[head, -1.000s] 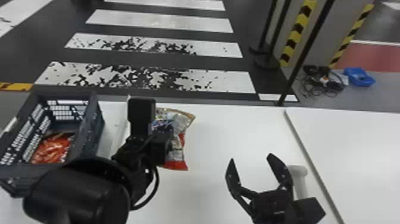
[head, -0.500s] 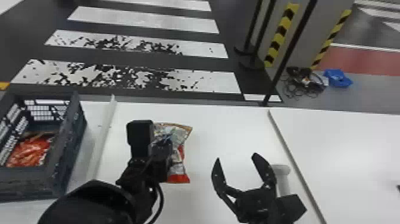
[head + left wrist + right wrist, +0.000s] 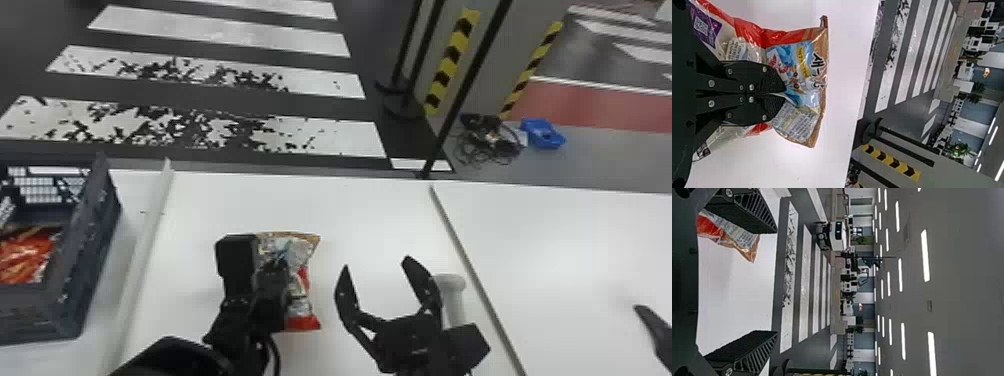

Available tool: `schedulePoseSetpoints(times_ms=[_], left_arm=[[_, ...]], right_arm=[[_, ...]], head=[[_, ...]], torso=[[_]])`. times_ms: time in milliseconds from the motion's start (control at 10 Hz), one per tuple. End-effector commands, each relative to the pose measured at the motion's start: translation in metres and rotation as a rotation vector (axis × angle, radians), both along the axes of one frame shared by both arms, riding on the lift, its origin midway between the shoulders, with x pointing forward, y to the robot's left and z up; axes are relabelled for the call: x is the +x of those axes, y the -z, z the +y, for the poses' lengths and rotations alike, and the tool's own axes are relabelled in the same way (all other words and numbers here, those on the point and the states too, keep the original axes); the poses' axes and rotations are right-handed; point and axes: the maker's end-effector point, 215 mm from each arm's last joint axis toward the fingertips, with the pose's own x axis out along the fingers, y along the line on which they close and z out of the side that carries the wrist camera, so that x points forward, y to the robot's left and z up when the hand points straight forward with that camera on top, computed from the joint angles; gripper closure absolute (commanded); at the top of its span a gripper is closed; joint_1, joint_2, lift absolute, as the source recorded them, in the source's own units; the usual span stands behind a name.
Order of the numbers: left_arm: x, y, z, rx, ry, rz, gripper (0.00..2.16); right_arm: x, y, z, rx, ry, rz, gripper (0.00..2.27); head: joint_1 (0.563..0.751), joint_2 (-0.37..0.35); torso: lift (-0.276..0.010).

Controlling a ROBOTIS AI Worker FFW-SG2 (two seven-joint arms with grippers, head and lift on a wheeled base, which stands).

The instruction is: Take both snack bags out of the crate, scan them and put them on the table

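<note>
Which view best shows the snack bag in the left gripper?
The left wrist view: the snack bag is close, its printed side facing the camera around the left gripper. In the head view that gripper partly hides it; the right wrist view shows its brown-edged end.

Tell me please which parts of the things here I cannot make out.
- Held bag: left wrist view, its middle is covered by the left tool.
- Crate: head view, cut off by the left edge.
- Second bag, inside: head view, same edge.
- Pale post: head view, lower end behind the right tool.
- Dark pointed thing: head view, cut off by the right edge.
</note>
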Motion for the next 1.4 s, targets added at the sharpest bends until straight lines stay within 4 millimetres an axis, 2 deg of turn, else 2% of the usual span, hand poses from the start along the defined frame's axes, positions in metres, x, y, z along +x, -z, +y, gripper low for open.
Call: schedulePoseSetpoints(times_ms=[0,100,200,300,500,800,1000,1100,1300], left_arm=[[-0.001,0.01,-0.004,-0.028,-0.017,0.024,2.11],[0.0,0.011,-0.005,-0.056,-0.033,0.027,1.62],[-0.001,0.011,-0.008,-0.064,-0.029,0.027,0.43],[-0.002,0.009,-0.01,-0.067,-0.023,0.023,0.0],[0.0,-0.004,-0.009,-0.072,-0.025,0.0,0.02],[-0.001,-0.052,0.01,-0.063,-0.054,-0.106,0.02],[-0.001,-0.092,0.042,-0.012,-0.092,-0.209,0.02],[0.0,-0.107,0.065,0.031,-0.117,-0.254,0.02],[-0.001,-0.124,0.1,0.112,-0.123,-0.32,0.02]], right_arm=[[0.0,0.0,0.001,0.001,-0.002,0.0,0.07],[0.0,0.001,0.001,0.0,-0.001,0.003,0.07],[0.0,0.001,0.002,0.001,-0.003,0.003,0.07],[0.0,0.001,0.002,0.001,-0.003,0.003,0.07],[0.0,0.002,0.001,0.001,-0.002,0.006,0.07],[-0.001,0.002,0.0,0.001,-0.001,0.005,0.07],[0.0,0.001,0.001,0.001,-0.002,0.003,0.07],[0.0,0.001,0.002,0.002,-0.003,0.003,0.07],[0.0,0.001,0.002,0.002,-0.003,0.003,0.07]], head=[[0.695,-0.237],[0.695,-0.242],[0.695,-0.243],[0.695,-0.245],[0.695,-0.25],[0.695,-0.245],[0.695,-0.226],[0.695,-0.205],[0.695,-0.164]], torso=[[-0.092],[-0.092],[-0.092],[-0.092],[-0.092],[-0.092],[-0.092],[-0.092],[-0.092]])
